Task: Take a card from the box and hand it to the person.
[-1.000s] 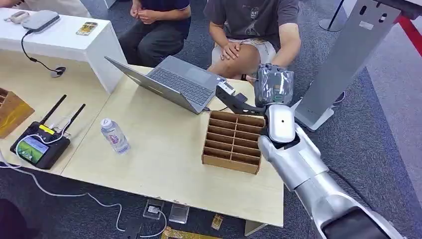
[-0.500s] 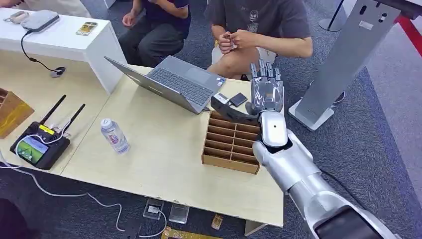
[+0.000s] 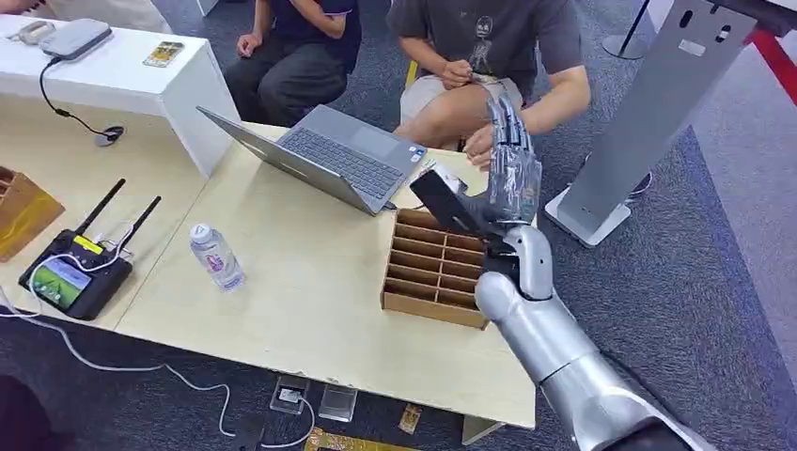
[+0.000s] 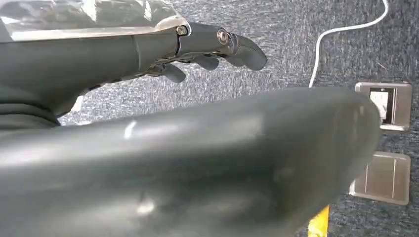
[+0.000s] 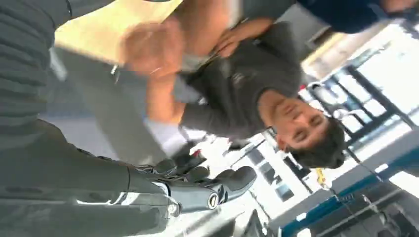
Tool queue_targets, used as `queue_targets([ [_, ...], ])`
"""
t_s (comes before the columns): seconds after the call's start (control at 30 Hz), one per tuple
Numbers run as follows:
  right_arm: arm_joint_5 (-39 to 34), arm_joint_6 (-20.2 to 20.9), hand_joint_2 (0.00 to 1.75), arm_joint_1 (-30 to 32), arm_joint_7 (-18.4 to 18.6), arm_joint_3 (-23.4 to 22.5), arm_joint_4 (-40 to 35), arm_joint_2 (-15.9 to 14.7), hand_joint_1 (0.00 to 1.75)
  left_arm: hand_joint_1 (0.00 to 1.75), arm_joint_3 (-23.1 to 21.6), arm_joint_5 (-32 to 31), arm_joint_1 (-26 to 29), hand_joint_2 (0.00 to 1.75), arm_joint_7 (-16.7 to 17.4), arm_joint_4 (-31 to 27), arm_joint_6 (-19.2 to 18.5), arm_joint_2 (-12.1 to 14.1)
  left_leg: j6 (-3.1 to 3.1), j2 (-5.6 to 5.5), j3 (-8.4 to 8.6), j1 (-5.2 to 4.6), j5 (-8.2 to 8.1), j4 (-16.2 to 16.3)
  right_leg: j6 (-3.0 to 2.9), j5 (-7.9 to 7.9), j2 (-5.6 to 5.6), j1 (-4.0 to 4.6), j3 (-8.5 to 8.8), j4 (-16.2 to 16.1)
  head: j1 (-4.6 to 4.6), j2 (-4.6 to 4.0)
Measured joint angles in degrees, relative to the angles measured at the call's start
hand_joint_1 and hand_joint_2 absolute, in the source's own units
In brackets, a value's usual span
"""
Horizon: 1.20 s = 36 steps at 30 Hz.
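A water bottle and laptop sit on the table. The divided box lies beneath the raised right hand, fingers spread, empty. A seated person opposite holds something small; the card cannot be identified.

Brown box, pale wood table, grey laptop, silver-grey right hand.

From my head view the light is even and bright, with soft, faint shadows on the pale tabletop and everything sharp. My right wrist view is smeared with motion blur, and its windows blow out white. In my left wrist view my own thumb looms close and out of focus.
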Motion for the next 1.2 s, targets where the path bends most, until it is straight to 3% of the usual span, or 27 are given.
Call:
queue_targets([
  [0.13,-16.35,-0.13,1.75,7.33,-12.26,-3.88,-2.56,0.94,0.0,0.0,0.04,0.02,0.0,0.0,-0.26,0.0,0.2,-0.02,0.0,0.0,0.0,0.0,0.0,0.0,0.0,0.0,0.0,0.0,0.0,0.0,-0.02,0.0],
  [0.2,-18.83,-0.13,1.75,10.18,-17.11,-5.44,-3.06,1.48,0.0,0.0,0.04,-0.07,-0.01,0.0,-0.41,-0.02,0.03,-0.02,0.0,0.0,0.0,0.0,0.0,-0.01,0.0,0.0,0.01,0.0,0.0,0.0,-0.04,0.0],
  [0.27,-19.45,-0.13,1.75,11.89,-19.18,-6.76,-3.28,1.99,0.0,0.0,0.02,-0.22,-0.02,0.0,-0.55,-0.02,-0.28,-0.02,0.0,0.01,0.01,0.0,0.0,-0.01,0.0,0.0,0.01,0.0,-0.01,0.0,-0.09,0.0],
  [0.53,-22.75,-0.15,1.75,19.33,-21.91,-9.14,-4.97,2.56,0.0,0.0,0.0,-1.25,-0.01,0.0,-1.68,-0.02,-1.59,-0.02,0.0,0.02,0.01,0.0,0.0,-0.01,0.0,-0.01,0.01,0.0,-0.01,0.0,-0.04,0.0],
  [0.93,-14.07,-0.2,1.75,27.38,-19.77,-12.51,-10.03,2.1,0.0,0.0,-0.02,-1.71,0.03,0.0,-1.51,-0.02,-1.66,-0.02,0.0,0.02,0.02,0.0,-0.01,-0.01,0.0,-0.01,0.02,0.0,0.0,-0.01,-0.04,0.0],
  [1.2,-26.13,-0.2,1.75,29.41,-23.16,-13.95,-12.57,1.88,0.0,0.0,0.0,-1.03,0.04,0.0,-1.53,-0.02,-1.46,-0.02,0.0,0.03,0.01,0.0,-0.01,-0.01,0.0,-0.01,0.02,0.0,-0.01,-0.01,-0.04,0.0],
])
